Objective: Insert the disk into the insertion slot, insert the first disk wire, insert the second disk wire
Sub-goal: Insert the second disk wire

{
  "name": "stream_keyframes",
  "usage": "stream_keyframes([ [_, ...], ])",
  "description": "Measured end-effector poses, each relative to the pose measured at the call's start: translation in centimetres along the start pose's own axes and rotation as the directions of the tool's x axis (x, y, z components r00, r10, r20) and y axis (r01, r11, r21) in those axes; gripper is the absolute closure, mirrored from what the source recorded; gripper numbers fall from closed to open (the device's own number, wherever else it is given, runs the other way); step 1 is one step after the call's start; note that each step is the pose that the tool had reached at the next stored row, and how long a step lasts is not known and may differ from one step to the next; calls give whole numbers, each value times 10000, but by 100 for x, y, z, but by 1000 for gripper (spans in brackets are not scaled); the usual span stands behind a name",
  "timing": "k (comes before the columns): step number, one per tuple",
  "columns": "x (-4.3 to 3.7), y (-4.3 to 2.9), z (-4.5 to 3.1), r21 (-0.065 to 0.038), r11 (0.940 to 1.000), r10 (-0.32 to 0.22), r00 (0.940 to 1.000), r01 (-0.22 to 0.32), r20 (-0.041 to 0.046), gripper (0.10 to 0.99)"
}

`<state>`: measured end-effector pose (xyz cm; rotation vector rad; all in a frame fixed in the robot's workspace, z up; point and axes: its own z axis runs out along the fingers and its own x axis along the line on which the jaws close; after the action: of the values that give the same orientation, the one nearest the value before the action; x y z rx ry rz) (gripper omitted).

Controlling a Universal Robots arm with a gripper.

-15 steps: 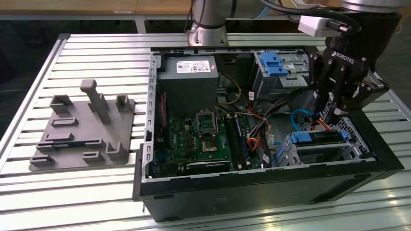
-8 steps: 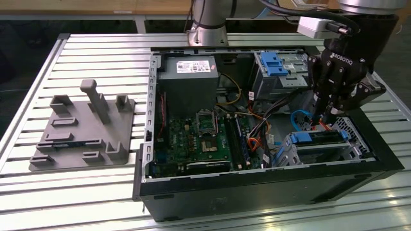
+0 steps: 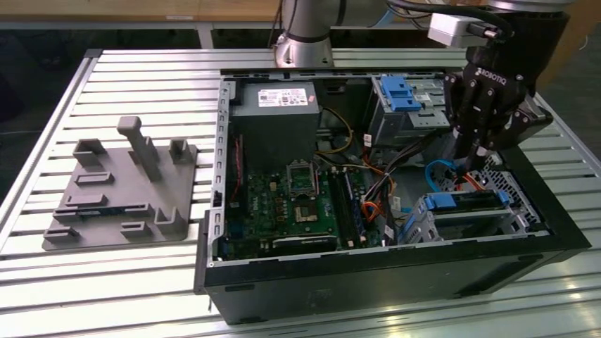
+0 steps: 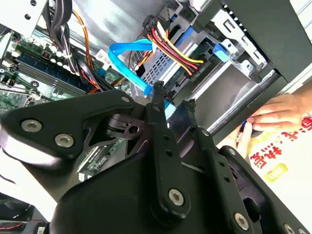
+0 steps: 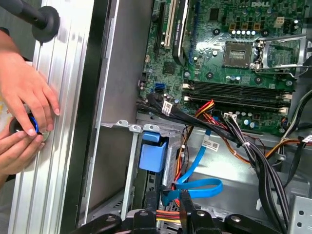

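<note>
– Disk (image 3: 465,205) location? Quick.
– I see it lying flat inside the insertion slot (image 3: 508,184), at 4 o'clock of the open PC case (image 3: 395,266) in the exterior view. Its blue carrier rails run along its long sides.
– Tool?
– My tool (image 3: 468,160) hangs down into the case at 12 o'clock of the slot, just above it. In both wrist views its fingers (image 4: 160,122) are drawn close and pinch the flat end of the blue wire (image 5: 197,186). The rest of that wire loops loose over the case floor, near the slot.
– Other wire?
– The red-yellow-black wire bundle (image 4: 175,52) ends in a black plug at the slot's open end, touching the drive. I can't tell whether it's fully seated.
– Surroundings?
– The motherboard (image 3: 286,204) is at 9 o'clock of the slot, with cables between them. The case stands on a slatted metal desk (image 3: 141,70). A grey fixture (image 3: 117,193) sits on the desk at 9 o'clock of the case, well apart from it.
– Anyone near?
– A person's hands (image 5: 24,92) rest on the desk slats just outside the case wall, fingertips on a small dark round thing.
</note>
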<state>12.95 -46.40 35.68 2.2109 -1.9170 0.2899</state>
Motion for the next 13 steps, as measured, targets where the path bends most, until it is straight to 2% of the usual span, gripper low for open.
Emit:
stream_keyframes([
  [7, -6, 0, 40, -71, 10000, -19, 10000, 19, -14, 757],
  [13, 40, 7, 74, -120, 9999, -35, 10000, 35, -22, 757],
])
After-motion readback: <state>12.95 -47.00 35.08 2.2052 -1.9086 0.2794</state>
